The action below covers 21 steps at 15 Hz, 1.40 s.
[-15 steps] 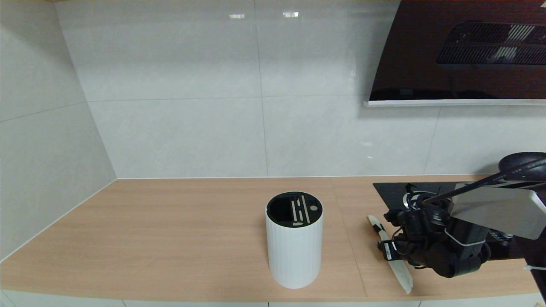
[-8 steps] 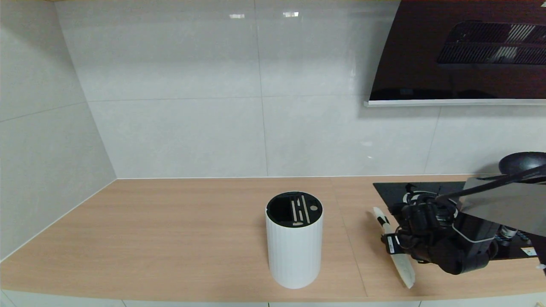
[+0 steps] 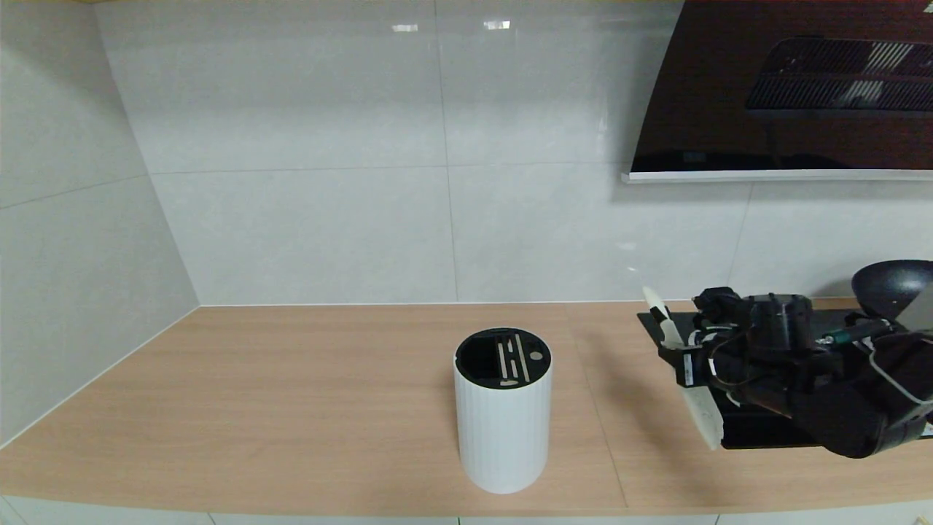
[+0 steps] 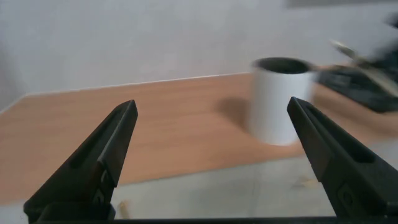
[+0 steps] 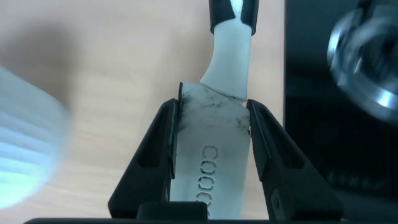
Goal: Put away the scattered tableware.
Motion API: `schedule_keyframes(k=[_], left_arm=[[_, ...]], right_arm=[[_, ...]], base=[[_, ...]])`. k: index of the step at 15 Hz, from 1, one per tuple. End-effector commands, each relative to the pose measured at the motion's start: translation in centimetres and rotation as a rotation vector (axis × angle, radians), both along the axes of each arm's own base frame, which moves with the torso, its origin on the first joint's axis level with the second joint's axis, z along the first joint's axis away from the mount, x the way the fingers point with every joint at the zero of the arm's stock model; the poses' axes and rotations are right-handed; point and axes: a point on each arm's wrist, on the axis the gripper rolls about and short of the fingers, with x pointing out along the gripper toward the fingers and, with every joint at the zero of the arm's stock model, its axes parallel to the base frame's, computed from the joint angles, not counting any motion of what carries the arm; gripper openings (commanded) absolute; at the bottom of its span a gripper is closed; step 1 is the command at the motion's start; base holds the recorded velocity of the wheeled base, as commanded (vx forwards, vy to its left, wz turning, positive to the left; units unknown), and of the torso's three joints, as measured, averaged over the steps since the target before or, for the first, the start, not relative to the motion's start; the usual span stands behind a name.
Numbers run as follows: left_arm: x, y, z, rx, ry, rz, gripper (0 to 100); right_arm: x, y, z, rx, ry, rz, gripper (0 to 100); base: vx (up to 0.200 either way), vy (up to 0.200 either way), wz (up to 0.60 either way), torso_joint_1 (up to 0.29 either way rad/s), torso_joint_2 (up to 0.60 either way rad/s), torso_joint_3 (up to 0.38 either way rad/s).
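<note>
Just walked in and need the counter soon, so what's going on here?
The robot is tidying tableware. Its right hand is shut on a white knife, gripping the blade near the handle. It holds the knife tilted in the air above the right side of the counter, at the edge of the cooktop. The white slotted holder stands upright mid-counter, apart from the knife, so the knife is not yet put away. The left hand is open and holds nothing.

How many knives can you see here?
1. The knife is held by the right gripper, off the counter, beside the cooktop. Others could be hidden inside the holder.
</note>
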Motion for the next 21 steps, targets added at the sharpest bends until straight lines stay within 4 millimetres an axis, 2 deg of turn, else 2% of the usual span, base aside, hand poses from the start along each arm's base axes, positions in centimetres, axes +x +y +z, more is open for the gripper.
schedule_keyframes(k=[1,3,6,8,10,11,14,17,21], left_arm=[[1.8,-0.4,5.6,0.005,0.09,-0.208,100],[5.2,-0.7,9.5,-0.006,0.176,-0.348,100],[11.0,-1.1,12.4,-0.022,0.294,-0.461,100],[14.5,-2.3,11.8,-0.03,0.412,-0.564,100],[17.6,-4.0,9.7,-0.045,0.549,-0.644,100],[18.8,-4.7,9.3,-0.069,0.572,-0.663,100],[21.2,-7.3,8.1,-0.228,0.642,-0.726,100],[23.2,-9.8,7.0,-0.413,0.634,-0.79,100],[25.3,-12.4,5.4,-0.56,0.565,-0.747,100]], right_arm=[[-1.6,1.9,6.7,0.039,-0.163,0.061,0],[-2.1,3.4,9.7,0.059,-0.21,0.109,0],[-2.3,5.5,11.6,0.083,-0.262,0.166,0],[-4.2,7.4,12.2,0.121,-0.265,0.215,0],[-7.4,10.1,12.4,0.117,-0.266,0.268,0],[-8.1,10.9,12.5,0.123,-0.266,0.296,0],[-9.6,12.3,12.7,0.167,-0.257,0.353,0],[-11.3,14.2,12.4,0.189,-0.236,0.39,0],[-13.5,16.0,12.0,0.203,-0.211,0.46,0]], base=[[0.0,0.0,0.0,0.0,0.0,0.0],[0.0,0.0,0.0,0.0,0.0,0.0],[0.0,0.0,0.0,0.0,0.0,0.0],[0.0,0.0,0.0,0.0,0.0,0.0],[0.0,0.0,0.0,0.0,0.0,0.0],[0.0,0.0,0.0,0.0,0.0,0.0],[0.0,0.0,0.0,0.0,0.0,0.0],[0.0,0.0,0.0,0.0,0.0,0.0],[0.0,0.0,0.0,0.0,0.0,0.0]])
